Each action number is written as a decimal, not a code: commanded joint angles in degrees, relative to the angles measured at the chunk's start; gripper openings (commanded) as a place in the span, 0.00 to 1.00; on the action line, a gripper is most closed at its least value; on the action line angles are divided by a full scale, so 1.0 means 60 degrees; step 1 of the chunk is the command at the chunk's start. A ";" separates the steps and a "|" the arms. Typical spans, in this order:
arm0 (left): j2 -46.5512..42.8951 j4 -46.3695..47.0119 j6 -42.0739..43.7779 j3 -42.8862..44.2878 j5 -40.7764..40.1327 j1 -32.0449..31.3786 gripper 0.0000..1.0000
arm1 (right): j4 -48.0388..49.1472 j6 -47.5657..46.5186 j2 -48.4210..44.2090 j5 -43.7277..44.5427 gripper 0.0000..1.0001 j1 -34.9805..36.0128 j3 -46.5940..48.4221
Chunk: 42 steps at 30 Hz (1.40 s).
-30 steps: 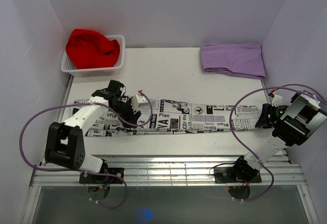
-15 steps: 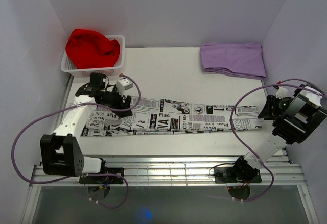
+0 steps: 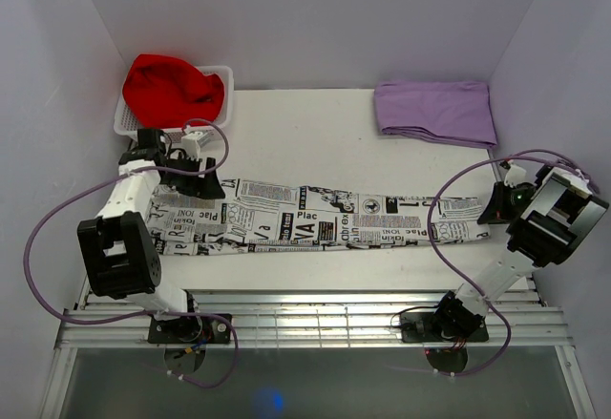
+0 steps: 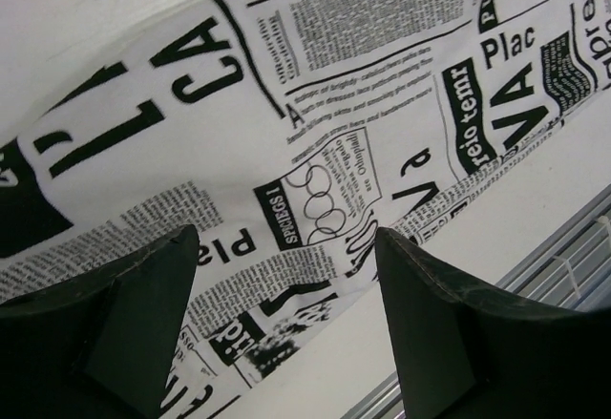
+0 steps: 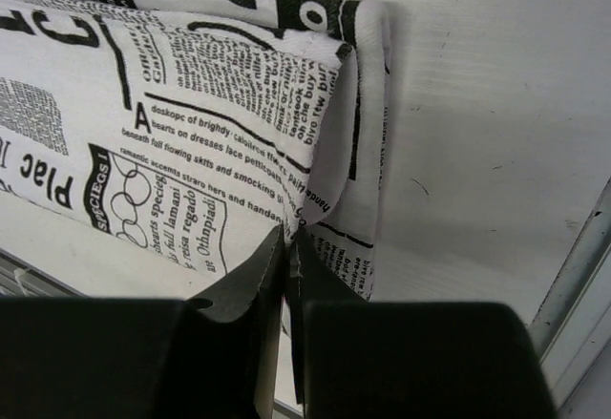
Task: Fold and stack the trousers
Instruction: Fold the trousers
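The trousers (image 3: 325,217), white with black newspaper print, lie stretched in a long band across the table from left to right. My left gripper (image 3: 199,182) hovers open over their left end, near the back edge. In the left wrist view the printed cloth (image 4: 315,123) fills the space under the gripper (image 4: 284,236), and nothing sits between the fingers (image 4: 143,295). My right gripper (image 3: 495,211) is at the right end of the trousers. In the right wrist view its jaws (image 5: 291,240) are shut on a raised fold of the hem (image 5: 325,152).
A white basket (image 3: 216,121) holding a red cloth (image 3: 172,90) stands at the back left, just behind my left arm. A folded lilac cloth (image 3: 436,111) lies at the back right. Metal rails (image 3: 315,316) run along the table's near edge. Walls close both sides.
My left gripper has drawn back and left along the trousers toward the basket, staying open. My right gripper has closed on the hem at the right end.
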 commanded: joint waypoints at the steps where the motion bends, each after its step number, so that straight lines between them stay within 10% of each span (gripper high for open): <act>1: 0.0131 0.0049 -0.0174 -0.0400 -0.0479 0.0586 0.85 | -0.0478 0.0055 -0.0516 -0.0634 0.08 -0.0062 0.0869; 20: 0.0292 -0.2177 0.2520 0.0127 -0.1928 0.4600 0.83 | 0.2113 -0.0150 -0.0049 0.2718 0.09 -0.0033 0.0007; 25: 0.0335 -0.1578 0.2726 -0.0737 -0.2266 0.5334 0.83 | 0.1792 -0.0414 -0.0692 0.2486 0.60 0.0054 -0.0140; 31: 0.1725 -0.0494 0.2068 -0.1120 -0.1959 0.4619 0.74 | 0.1279 -0.0575 -0.2213 0.2105 0.90 0.1122 0.0080; 42: 0.2870 0.0255 -0.0204 -0.0007 -0.0597 0.2771 0.64 | 0.1627 -0.0269 -0.3916 -0.0854 0.85 0.6388 0.0213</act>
